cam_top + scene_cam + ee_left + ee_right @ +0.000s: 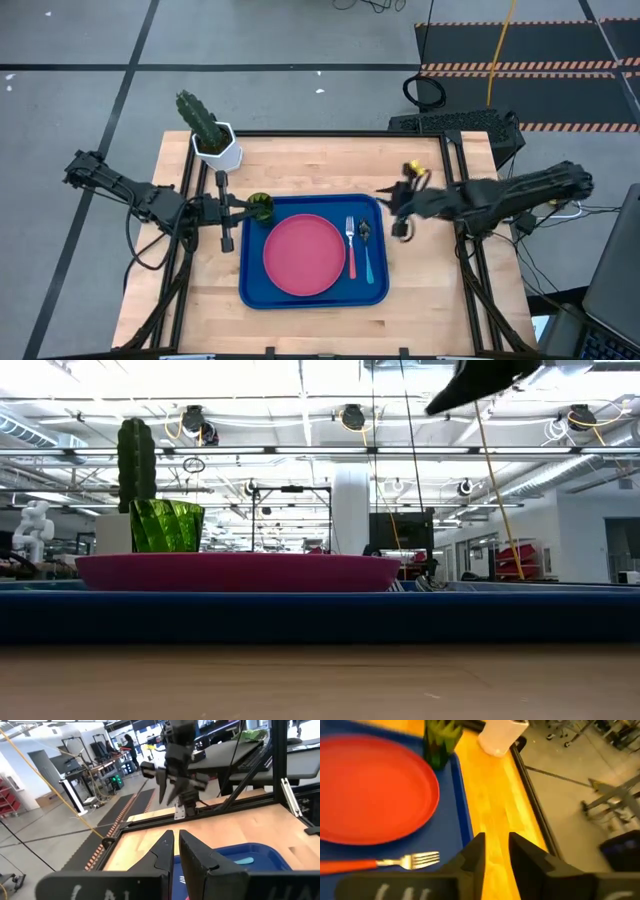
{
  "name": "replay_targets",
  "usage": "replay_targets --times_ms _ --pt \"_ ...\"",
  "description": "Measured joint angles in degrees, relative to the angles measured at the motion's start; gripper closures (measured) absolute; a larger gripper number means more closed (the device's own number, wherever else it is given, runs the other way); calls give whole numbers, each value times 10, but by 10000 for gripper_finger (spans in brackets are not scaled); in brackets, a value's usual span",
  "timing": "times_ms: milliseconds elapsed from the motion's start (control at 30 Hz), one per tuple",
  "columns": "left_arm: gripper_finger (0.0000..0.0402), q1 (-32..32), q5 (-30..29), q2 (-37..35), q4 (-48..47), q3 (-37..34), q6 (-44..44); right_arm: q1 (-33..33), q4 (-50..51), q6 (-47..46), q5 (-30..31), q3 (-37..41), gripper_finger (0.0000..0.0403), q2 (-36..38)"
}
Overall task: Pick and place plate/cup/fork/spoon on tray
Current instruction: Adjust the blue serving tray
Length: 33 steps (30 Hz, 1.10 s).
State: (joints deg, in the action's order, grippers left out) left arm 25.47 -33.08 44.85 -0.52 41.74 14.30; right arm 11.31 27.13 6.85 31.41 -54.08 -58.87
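Note:
The blue tray point(250, 292) lies mid-table. The pink-red plate point(303, 255) rests flat in it. The fork point(350, 246) and the blue-handled spoon point(369, 252) lie side by side to the plate's right. The green cup point(261, 207) stands upright at the tray's far left corner. My left gripper point(248, 208) hovers high beside the cup, level, and its fingers point(165, 851) are shut on nothing. My right gripper point(398, 212) hangs high over the tray's right rim. In its own wrist view my right gripper point(495, 840) is open with nothing between the fingers.
A white hexagonal pot with a cactus point(215, 145) stands at the table's far left, just beyond the tray. A black frame rail point(340, 133) runs along the table's far edge. Bare wood lies left, right and in front of the tray.

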Motion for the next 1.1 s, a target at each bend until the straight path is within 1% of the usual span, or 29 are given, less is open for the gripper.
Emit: replay_targets --times_ms 100,167,267,333,467,567,667,767,867,1000,1100 --pt "369 0 0 -9 -10 0 -13 0 39 -35 -21 0 374 47" --pt "370 0 0 -12 -9 0 -17 0 48 -48 -35 10 394 77" --pt "389 0 8 -12 -5 0 -24 1 34 -60 -45 51 398 126" --pt "396 0 26 -12 -14 0 -39 0 2 -60 -45 91 401 158" --pt "398 13 63 -31 -31 -1 -75 0 -87 -70 -45 176 402 229" --pt "398 26 58 -53 -50 -1 -83 0 -119 -91 -49 226 402 285" --pt "399 34 37 -83 -72 -6 -95 0 -118 -118 -75 255 403 342" --pt "399 34 30 -115 -57 -41 -97 0 -119 -137 -104 268 403 388" --pt "399 28 15 -149 -8 -105 -98 0 -116 -138 -123 276 403 420" --pt "399 13 8 -193 86 -189 -106 0 -111 -142 -138 290 403 443" --pt "400 6 7 -219 113 -226 -111 0 -110 -152 -151 312 403 450"
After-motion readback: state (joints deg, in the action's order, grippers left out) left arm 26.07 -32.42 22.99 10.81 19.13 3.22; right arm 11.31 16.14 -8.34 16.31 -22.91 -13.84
